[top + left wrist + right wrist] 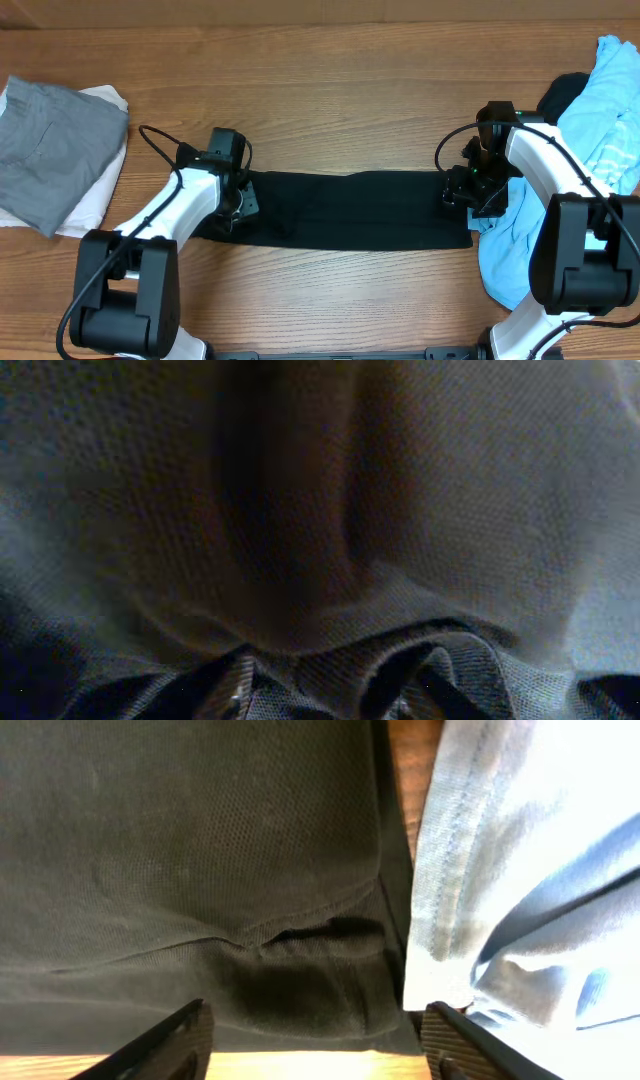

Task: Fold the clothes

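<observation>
The black shirt (350, 210) lies as a long flat strip across the middle of the wooden table. My left gripper (240, 200) sits at its left end. The left wrist view is filled with black mesh fabric (320, 510), bunched between my fingers (320, 695), which are part open around it. My right gripper (465, 190) is at the strip's right end. In the right wrist view it is open (315, 1040) just above the shirt's hem (200, 850), holding nothing. The light blue shirt (610, 110) lies crumpled at the right, touching the black shirt's end (520, 870).
A folded grey garment (50, 150) lies on a white one (95, 200) at the far left. A dark garment (565, 95) peeks from under the blue shirt at the back right. Bare wood table (340, 100) lies behind the strip.
</observation>
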Robot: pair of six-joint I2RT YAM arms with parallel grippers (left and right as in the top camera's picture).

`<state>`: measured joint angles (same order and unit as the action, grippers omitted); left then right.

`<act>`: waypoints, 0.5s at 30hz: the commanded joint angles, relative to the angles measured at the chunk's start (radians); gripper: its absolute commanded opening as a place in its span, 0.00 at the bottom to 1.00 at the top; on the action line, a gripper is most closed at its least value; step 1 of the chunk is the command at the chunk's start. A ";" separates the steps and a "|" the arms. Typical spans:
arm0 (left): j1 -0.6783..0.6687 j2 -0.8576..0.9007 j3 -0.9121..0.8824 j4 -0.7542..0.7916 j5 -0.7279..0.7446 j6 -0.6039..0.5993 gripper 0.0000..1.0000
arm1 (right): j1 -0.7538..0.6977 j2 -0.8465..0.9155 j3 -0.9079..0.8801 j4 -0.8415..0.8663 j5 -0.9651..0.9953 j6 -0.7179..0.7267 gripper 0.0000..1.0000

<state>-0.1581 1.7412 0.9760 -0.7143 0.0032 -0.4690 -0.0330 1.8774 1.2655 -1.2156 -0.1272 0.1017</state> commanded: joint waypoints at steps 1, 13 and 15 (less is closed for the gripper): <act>0.080 0.121 -0.017 0.056 -0.063 -0.029 0.47 | -0.007 -0.029 -0.003 0.000 -0.009 -0.002 0.72; 0.312 0.135 -0.005 0.058 0.102 0.047 0.50 | -0.006 -0.029 -0.003 -0.005 -0.114 -0.059 0.69; 0.306 0.135 -0.005 0.049 0.103 0.047 0.53 | -0.005 -0.029 -0.003 -0.004 -0.151 -0.088 0.70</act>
<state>0.1314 1.7920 1.0191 -0.6498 0.1749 -0.4538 -0.0330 1.8774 1.2655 -1.2228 -0.1879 0.0742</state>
